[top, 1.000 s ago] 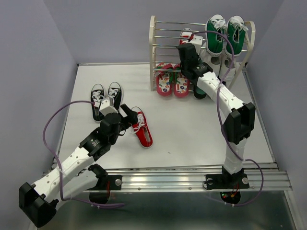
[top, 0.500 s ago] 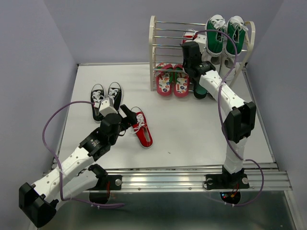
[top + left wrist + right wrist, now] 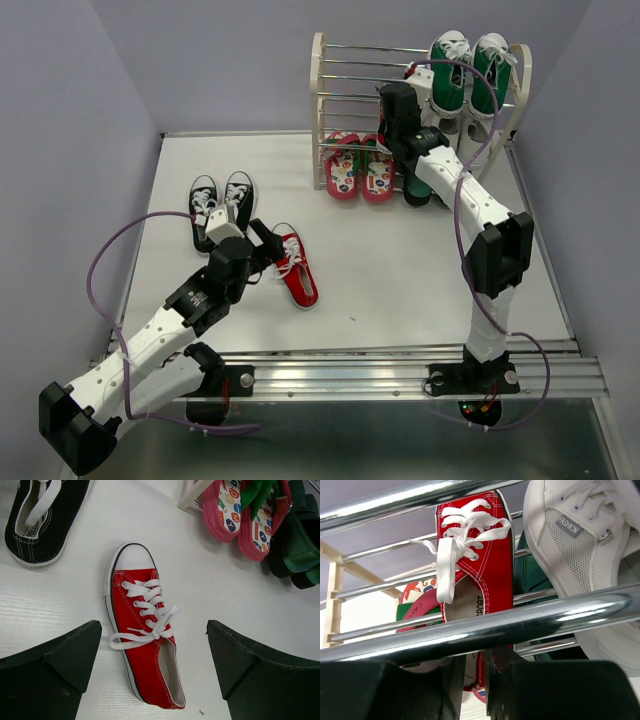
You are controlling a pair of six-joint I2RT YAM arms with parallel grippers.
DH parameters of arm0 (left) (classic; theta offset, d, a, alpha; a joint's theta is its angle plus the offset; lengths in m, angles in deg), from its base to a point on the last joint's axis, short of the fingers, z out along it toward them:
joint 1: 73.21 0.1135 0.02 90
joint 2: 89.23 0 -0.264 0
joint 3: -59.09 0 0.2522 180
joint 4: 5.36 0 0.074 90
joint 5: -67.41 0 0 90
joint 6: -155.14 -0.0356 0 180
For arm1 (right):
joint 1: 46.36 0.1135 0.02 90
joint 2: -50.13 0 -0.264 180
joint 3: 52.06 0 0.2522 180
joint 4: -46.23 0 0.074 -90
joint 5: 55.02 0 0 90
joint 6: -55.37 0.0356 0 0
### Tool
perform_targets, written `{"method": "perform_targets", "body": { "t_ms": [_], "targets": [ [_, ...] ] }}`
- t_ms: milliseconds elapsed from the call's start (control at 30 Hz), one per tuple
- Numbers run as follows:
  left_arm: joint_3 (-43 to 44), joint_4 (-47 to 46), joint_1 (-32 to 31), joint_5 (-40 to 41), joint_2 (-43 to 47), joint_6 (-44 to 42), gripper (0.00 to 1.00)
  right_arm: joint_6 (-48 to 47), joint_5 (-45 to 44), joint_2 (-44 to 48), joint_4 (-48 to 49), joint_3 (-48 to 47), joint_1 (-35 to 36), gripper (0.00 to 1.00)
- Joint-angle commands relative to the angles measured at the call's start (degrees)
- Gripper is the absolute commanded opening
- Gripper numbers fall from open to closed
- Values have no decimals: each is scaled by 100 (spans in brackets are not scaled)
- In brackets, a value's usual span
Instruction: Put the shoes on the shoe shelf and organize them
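Observation:
My right gripper (image 3: 404, 88) is opening at the heel of a red sneaker (image 3: 411, 72) that stands toe-up among the rods of the shoe shelf (image 3: 318, 100). In the right wrist view the sneaker (image 3: 482, 540) stands behind a silver rod (image 3: 530, 622), with my jaws (image 3: 476, 680) slightly open at its heel. The other red sneaker (image 3: 295, 268) lies on the table. My left gripper (image 3: 262, 240) hovers open above it (image 3: 145, 645). The black sneakers (image 3: 222, 198) lie at the left. The pink-red flip-flops (image 3: 360, 168) lean on the lowest tier.
Green sneakers (image 3: 468, 68) sit on the shelf's top right. A white sneaker (image 3: 575, 545) is just right of the red one on the shelf. A dark green shoe (image 3: 295, 555) lies beside the flip-flops (image 3: 235, 510). One black sneaker (image 3: 42, 520) is just left of the left gripper.
My right gripper has barely moved among the shelf rods. The left arm has not moved.

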Motion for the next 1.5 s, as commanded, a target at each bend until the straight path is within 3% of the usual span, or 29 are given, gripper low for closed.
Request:
{"method": "perform_targets", "body": {
  "t_ms": [0, 200, 300, 400, 433, 533, 700, 900, 1167, 1467],
  "targets": [
    [270, -20, 29, 184, 64, -29, 99, 169, -84, -30, 402, -318, -49, 26],
    [261, 15, 29, 201, 90, 32, 99, 125, -75, -13, 393, -283, -49, 39],
    [270, 85, 29, 193, 99, 50, 99, 72, 38, 57, 393, -248, -49, 53],
    [305, 199, 29, 97, 99, 129, 99, -95, 266, 189, 358, -222, -49, 75],
    [305, 260, 29, 79, 108, 146, 99, -138, 320, 242, 358, -204, -49, 89],
    [200, 305, 29, -36, 143, 261, 99, -445, 608, 496, 358, 23, -49, 100],
    [129, 384, 29, -194, 81, 428, 99, -666, 1110, 1067, 341, 690, -49, 100],
    [156, 375, 20, -965, -191, 533, 99, -692, 1761, 2060, 314, 1710, 12, 100],
    [471, 568, -593, -1249, -1200, 735, 99, -448, 1621, 3413, 516, 3853, 707, 100],
    [972, 1166, -1210, -1038, -2168, 867, 99, -297, 998, 4109, 569, 4823, 707, 100]
  ]
}}
